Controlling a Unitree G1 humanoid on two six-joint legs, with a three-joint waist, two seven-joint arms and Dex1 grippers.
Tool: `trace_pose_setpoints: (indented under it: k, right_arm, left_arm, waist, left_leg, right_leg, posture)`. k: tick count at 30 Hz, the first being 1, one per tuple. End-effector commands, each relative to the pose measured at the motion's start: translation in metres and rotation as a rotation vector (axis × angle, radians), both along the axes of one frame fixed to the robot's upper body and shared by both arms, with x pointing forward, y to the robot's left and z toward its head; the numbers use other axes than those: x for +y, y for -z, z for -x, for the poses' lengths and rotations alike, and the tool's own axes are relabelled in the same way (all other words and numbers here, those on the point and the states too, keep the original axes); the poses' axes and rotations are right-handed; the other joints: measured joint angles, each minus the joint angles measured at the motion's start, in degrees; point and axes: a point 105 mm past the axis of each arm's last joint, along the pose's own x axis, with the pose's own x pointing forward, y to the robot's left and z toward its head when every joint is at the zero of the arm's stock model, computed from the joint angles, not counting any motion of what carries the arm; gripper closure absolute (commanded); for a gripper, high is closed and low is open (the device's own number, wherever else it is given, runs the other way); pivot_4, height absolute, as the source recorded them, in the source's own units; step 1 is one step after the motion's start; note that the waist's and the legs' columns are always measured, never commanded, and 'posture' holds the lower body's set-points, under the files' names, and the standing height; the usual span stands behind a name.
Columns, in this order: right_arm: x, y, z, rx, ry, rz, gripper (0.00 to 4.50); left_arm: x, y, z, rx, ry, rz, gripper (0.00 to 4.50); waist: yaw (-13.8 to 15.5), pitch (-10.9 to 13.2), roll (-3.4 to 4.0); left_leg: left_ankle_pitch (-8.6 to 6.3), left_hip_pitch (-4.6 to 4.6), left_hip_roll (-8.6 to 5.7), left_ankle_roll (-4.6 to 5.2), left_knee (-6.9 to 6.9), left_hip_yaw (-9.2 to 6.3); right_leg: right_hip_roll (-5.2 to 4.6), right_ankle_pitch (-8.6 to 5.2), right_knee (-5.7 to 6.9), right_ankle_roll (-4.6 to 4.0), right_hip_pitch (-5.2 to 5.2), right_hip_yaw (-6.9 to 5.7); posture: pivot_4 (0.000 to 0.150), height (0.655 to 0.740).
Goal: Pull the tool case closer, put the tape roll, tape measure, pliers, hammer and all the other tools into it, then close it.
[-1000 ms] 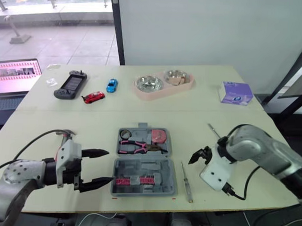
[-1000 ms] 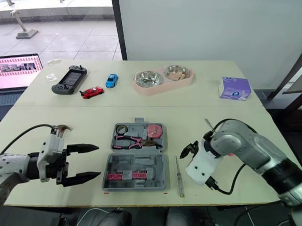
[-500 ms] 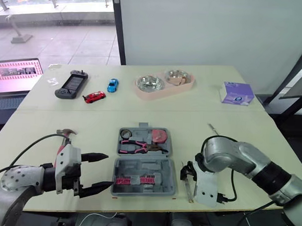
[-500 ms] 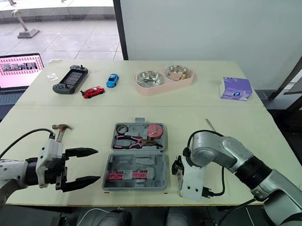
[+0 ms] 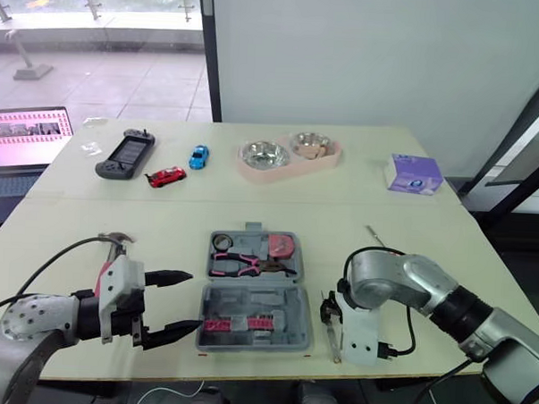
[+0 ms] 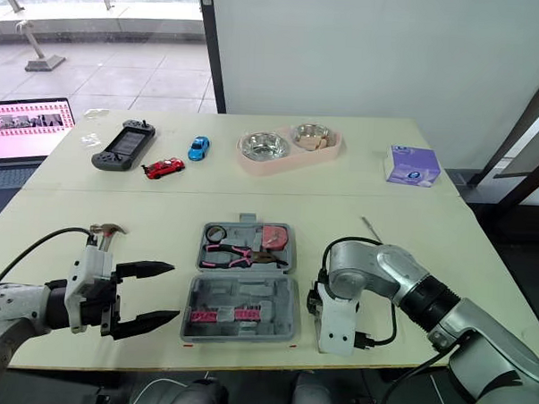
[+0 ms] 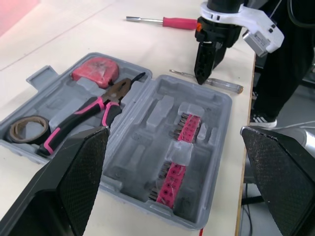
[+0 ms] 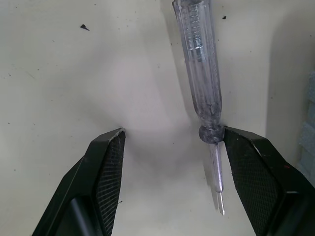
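The grey tool case [image 5: 256,319] lies open near the table's front edge. Its far half holds the tape roll [image 5: 222,242], the pink-handled pliers [image 5: 249,264] and the red tape measure [image 5: 283,245]; its near half holds pink bit strips [image 7: 178,147]. My left gripper [image 5: 192,301] is open, just left of the case. The hammer [image 5: 116,239] lies beside my left arm. My right gripper [image 8: 172,142] is open and points down at the table right of the case, straddling the clear-handled screwdriver [image 8: 199,64], whose collar lies against one finger [image 8: 256,177]. A red-handled screwdriver [image 7: 165,21] lies farther right.
Along the far side are a laptop [image 5: 22,137], a game controller [image 5: 126,153], a red toy car [image 5: 166,176], a blue toy car [image 5: 198,155], a pink double bowl [image 5: 289,154] and a purple box [image 5: 412,174]. The table's front edge runs just below the case.
My right gripper swung left and down from above the table to the clear screwdriver beside the case. My left gripper stayed put, still open. The camera shifted slightly.
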Motion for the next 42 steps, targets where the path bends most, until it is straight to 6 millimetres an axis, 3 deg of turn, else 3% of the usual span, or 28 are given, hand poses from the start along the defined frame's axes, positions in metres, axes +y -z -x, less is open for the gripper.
trace_pose_setpoints:
  k: [1,8,9,18,22,23,27,30,35,38,42]
  right_arm:
    - [-0.010,0.021,0.007,0.042,0.036,0.057,1.23]
    - [0.002,0.023,0.003,0.036,0.020,-0.014,4.21]
    - [0.002,0.023,0.001,0.034,0.019,-0.018,4.44]
    - [0.006,0.016,-0.008,0.026,0.077,-0.089,4.44]
    - [0.007,-0.019,-0.008,0.095,0.295,-0.223,4.44]
    - [0.006,-0.029,-0.009,0.106,0.348,-0.247,4.44]
    - [-0.008,-0.076,0.003,0.242,0.720,-0.361,4.44]
    - [-0.004,-0.092,0.018,0.494,1.194,-0.435,4.44]
    - [-0.009,-0.098,0.025,0.653,1.648,-0.451,4.44]
    - [-0.020,-0.092,0.018,0.835,2.051,-0.469,4.44]
    - [-0.034,-0.076,0.013,0.860,2.240,-0.529,4.44]
  left_arm:
    - [0.002,-0.008,-0.002,-0.043,-0.010,0.002,0.00]
    - [0.004,-0.009,-0.005,-0.048,-0.014,-0.004,0.00]
    - [0.004,-0.009,-0.005,-0.049,-0.014,-0.005,0.00]
    - [0.006,-0.009,-0.007,-0.054,-0.010,-0.014,0.00]
    - [0.007,-0.009,-0.008,-0.055,-0.011,-0.013,0.00]
    - [0.007,-0.009,-0.009,-0.056,-0.012,-0.011,0.00]
    - [0.007,-0.006,-0.010,-0.053,-0.014,-0.008,0.00]
    - [0.004,-0.004,-0.012,-0.052,-0.010,0.002,0.00]
    - [0.001,-0.002,-0.010,-0.053,-0.005,0.010,0.00]
    - [0.002,0.002,-0.010,-0.046,-0.006,0.005,0.00]
    - [0.002,0.004,-0.008,-0.042,-0.010,0.006,0.00]
  waist:
    - [0.0,-0.1,-0.10]
    - [-0.1,-0.2,-0.31]
    - [-0.1,-0.2,-0.36]
    - [-1.4,-0.3,-0.46]
    - [-1.0,-0.1,-0.16]
    - [-1.0,0.1,0.22]
    - [-0.4,0.9,1.28]
    - [0.3,0.9,1.31]
    - [0.7,0.9,1.36]
    - [0.8,0.9,1.33]
    - [0.9,0.9,1.31]
  left_leg:
    - [0.00,0.00,0.03,0.00,0.01,0.00]
    - [0.00,0.01,0.11,0.00,0.01,-0.02]
    - [0.00,0.01,0.16,0.00,0.01,-0.02]
    - [-0.01,0.07,0.65,-0.01,0.01,-0.01]
    - [-0.01,0.01,0.74,-0.01,0.04,-0.04]
    - [-0.01,-0.08,0.73,-0.01,0.08,-0.04]
    - [-0.01,-0.43,0.68,-0.01,0.07,-0.02]
    - [0.00,-1.09,0.74,-0.02,0.10,-0.09]
    - [-0.01,-1.14,0.76,-0.02,0.12,-0.04]
    - [-0.01,-1.22,0.71,-0.02,0.15,-0.01]
    - [-0.01,-1.26,0.70,-0.02,0.13,0.01]
  right_leg:
    - [0.03,0.00,0.00,-0.01,0.00,0.00]
    - [0.12,0.01,0.01,-0.02,0.00,-0.01]
    - [0.17,0.01,0.01,-0.03,0.00,-0.01]
    - [0.69,0.18,-0.06,-0.34,0.00,-0.01]
    - [0.79,0.22,-0.06,-0.45,-0.04,-0.01]
    - [0.78,0.22,-0.08,-0.46,-0.09,0.00]
    - [0.75,0.24,-0.08,-0.44,-0.47,0.05]
    - [0.81,0.32,0.07,-0.50,-1.26,-0.01]
    - [0.81,0.32,0.04,-0.61,-1.30,-0.03]
    - [0.77,0.32,-0.06,-0.61,-1.29,-0.02]
    - [0.74,0.33,-0.14,-0.61,-1.29,-0.02]
  posture:
    - [0.150,0.7360]
    - [0.150,0.7360]
    - [0.150,0.7360]
    - [0.150,0.7360]
    - [0.150,0.7360]
    - [0.150,0.7360]
    - [0.150,0.7360]
    - [0.150,0.7360]
    - [0.150,0.7360]
    - [0.150,0.7360]
    - [0.150,0.7360]
